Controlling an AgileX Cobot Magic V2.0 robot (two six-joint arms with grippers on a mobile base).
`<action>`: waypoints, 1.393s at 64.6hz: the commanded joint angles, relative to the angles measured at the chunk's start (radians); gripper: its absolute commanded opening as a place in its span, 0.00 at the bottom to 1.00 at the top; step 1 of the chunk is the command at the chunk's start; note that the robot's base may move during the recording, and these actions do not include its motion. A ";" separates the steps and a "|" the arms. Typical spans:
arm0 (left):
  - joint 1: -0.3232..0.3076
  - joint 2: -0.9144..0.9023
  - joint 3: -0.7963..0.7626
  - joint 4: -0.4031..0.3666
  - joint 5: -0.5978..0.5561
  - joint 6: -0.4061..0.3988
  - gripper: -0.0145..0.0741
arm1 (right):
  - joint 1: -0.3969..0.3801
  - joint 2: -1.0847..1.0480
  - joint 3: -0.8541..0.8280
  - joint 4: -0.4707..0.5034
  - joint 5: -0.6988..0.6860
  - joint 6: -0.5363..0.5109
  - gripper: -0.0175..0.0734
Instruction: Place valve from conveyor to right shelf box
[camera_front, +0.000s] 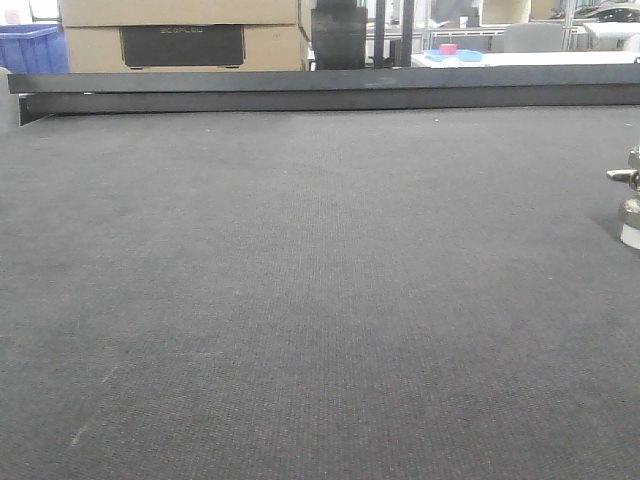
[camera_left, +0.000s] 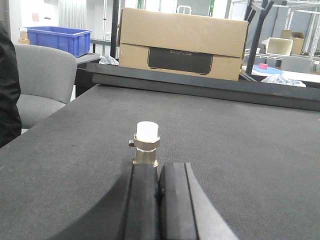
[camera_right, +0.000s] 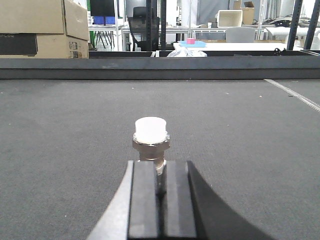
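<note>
Barely begun, to judge by these views: no lifting, carrying or placing on show, and no sign of the right shelf box anywhere. Widest of all, the conveyor (camera_front: 300, 300), dark grey weave running from the rail (camera_front: 330, 90) toward the cameras. Beyond the rail, a big cardboard box (camera_left: 182, 42), closed, contents hidden. Beyond the rail and farther left, a blue crate (camera_left: 55, 39), inside out of sight from this angle. On the near side of the rail, low over the belt, the left gripper (camera_left: 158, 169), black pads (camera_left: 142, 200) pressed together with no gap to speak of. Likewise the right gripper (camera_right: 160, 169), closed flat. No telling whether pinched on the metal foot at the tips or merely set against it. Smallest, the valve (camera_right: 150, 140), upright, well short of the rail, white end up just ahead of each set of fingertips. In the front view, at the far right edge, white end down, so no telling whether one piece or several. Left to do, in all likelihood: secure, lift, carry, release.
</note>
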 joint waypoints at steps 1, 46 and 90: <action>0.002 -0.005 -0.004 -0.006 -0.018 -0.003 0.04 | -0.001 -0.004 0.000 0.002 -0.025 0.001 0.01; 0.003 -0.005 -0.004 -0.006 -0.078 -0.003 0.04 | -0.001 -0.004 0.000 -0.001 -0.038 0.001 0.01; 0.003 0.191 -0.497 0.076 0.248 -0.003 0.37 | -0.001 0.045 -0.420 0.006 0.084 0.001 0.03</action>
